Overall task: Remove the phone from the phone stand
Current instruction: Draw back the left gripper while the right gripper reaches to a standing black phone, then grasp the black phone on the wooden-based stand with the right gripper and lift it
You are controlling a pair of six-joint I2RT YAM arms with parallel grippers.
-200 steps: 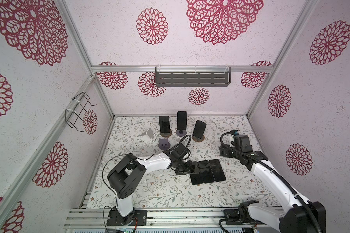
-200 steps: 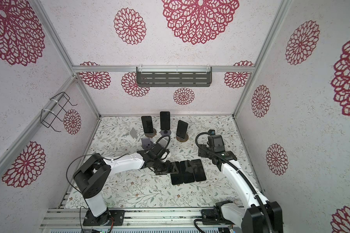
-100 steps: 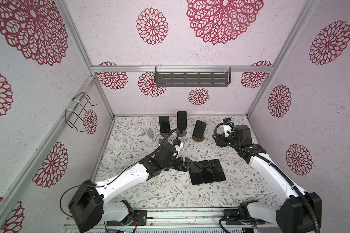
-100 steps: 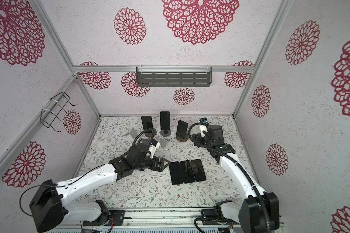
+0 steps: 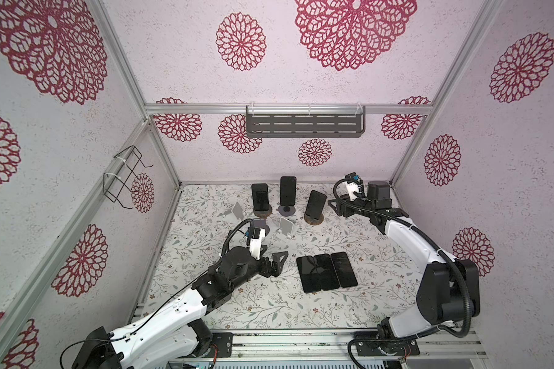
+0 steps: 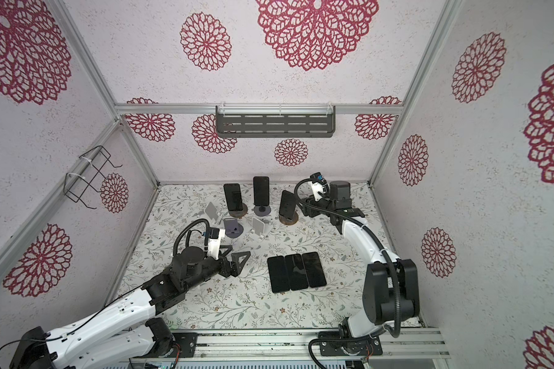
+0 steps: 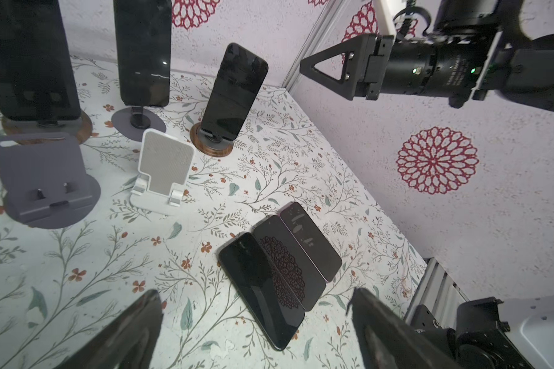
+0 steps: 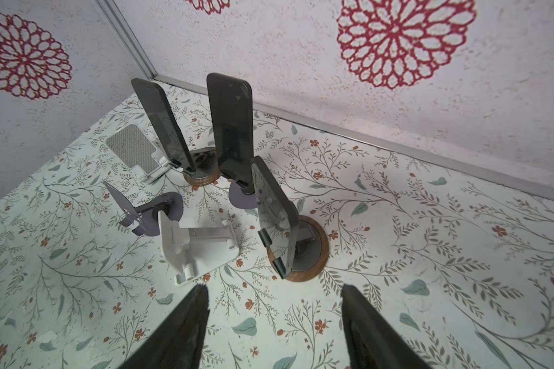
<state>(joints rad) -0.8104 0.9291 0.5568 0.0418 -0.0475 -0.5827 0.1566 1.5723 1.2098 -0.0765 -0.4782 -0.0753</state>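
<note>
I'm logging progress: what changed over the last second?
Left claw drew back from the three flat phones, open and empty. Right claw swung toward the back, nearing the rightmost standing phone, open. Nothing else moved.

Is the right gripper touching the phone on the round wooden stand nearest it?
Apart. In the right wrist view, bare floral tabletop shows between the open right gripper and the phone on its wooden stand.
</note>
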